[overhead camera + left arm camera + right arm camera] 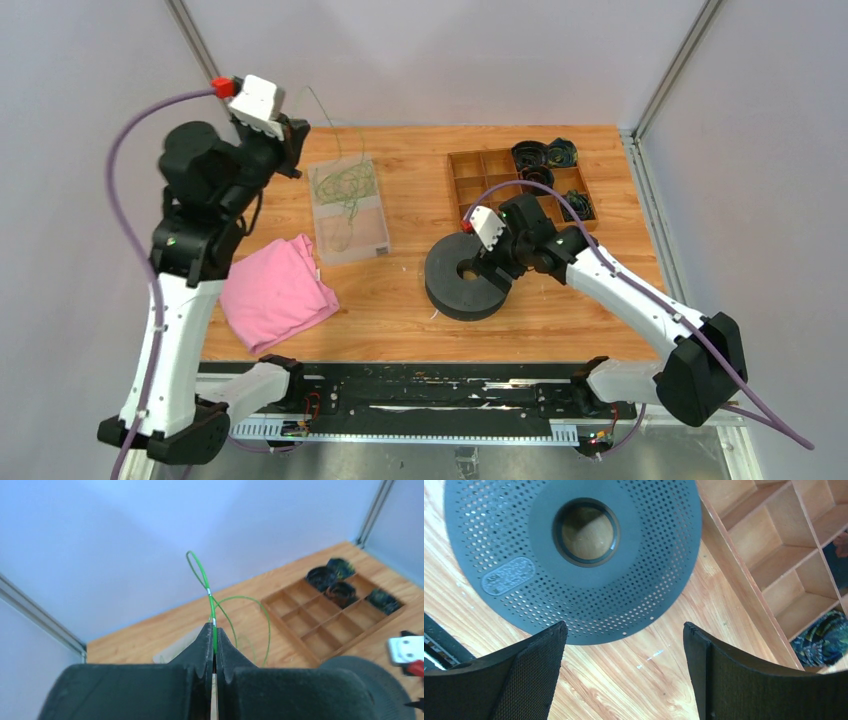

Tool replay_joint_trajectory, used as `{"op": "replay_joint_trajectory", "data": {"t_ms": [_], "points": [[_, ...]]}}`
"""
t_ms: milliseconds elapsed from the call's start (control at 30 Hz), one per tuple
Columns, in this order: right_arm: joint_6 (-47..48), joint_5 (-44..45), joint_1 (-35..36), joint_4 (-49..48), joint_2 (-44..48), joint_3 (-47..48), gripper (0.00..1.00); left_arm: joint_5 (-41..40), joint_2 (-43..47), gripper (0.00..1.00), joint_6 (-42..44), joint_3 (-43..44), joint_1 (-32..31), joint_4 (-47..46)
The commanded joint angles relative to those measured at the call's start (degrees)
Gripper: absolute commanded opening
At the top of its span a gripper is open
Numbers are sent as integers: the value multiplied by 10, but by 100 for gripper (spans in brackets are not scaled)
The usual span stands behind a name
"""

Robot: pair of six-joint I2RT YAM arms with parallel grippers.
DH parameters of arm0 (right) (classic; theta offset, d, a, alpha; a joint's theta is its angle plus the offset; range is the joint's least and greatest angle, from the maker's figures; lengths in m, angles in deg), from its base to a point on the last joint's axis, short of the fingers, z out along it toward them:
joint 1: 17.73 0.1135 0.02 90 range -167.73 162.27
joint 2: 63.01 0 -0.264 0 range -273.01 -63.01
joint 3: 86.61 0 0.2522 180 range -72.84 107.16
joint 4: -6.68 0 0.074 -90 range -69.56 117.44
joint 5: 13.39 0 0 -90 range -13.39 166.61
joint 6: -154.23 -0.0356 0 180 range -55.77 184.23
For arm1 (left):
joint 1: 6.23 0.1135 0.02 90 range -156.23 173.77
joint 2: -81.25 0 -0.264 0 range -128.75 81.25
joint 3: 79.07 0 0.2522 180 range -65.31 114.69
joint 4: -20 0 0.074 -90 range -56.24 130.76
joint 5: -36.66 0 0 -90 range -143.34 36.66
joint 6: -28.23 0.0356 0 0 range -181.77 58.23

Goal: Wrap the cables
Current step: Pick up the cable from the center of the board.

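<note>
A tangle of thin yellowish-green cables (345, 185) lies in a clear plastic tray (352, 245) at the back left of the table. My left gripper (298, 150) is raised above the tray's far left corner and is shut on one green cable (212, 600), which loops up from between the fingertips and trails down toward the tray. A big black perforated spool (468, 277) lies flat mid-table; it fills the top of the right wrist view (574, 555). My right gripper (624, 635) hovers open and empty over the spool's right edge.
A wooden divided box (520, 185) at the back right holds several black coiled bundles (545, 155). A pink cloth (275, 290) lies at the front left. Metal frame posts and grey walls close in the back and right sides.
</note>
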Motion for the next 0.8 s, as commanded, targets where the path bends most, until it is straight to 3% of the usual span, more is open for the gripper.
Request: {"op": "replay_joint_trajectory", "data": {"t_ms": [0,67,167,500,767], "points": [[8,15,-19,-10,11,-7,85,47,6,0,-4,127,-2,96],[8,18,-20,-11,9,-8,84,85,3,0,-24,183,-2,114],[8,20,-25,-11,9,-8,84,133,11,0,-50,200,-2,117],[8,13,-44,-12,14,-9,84,259,75,0,-61,106,-2,118],[10,15,-44,-11,8,-10,84,295,58,0,-142,263,-2,117]]}}
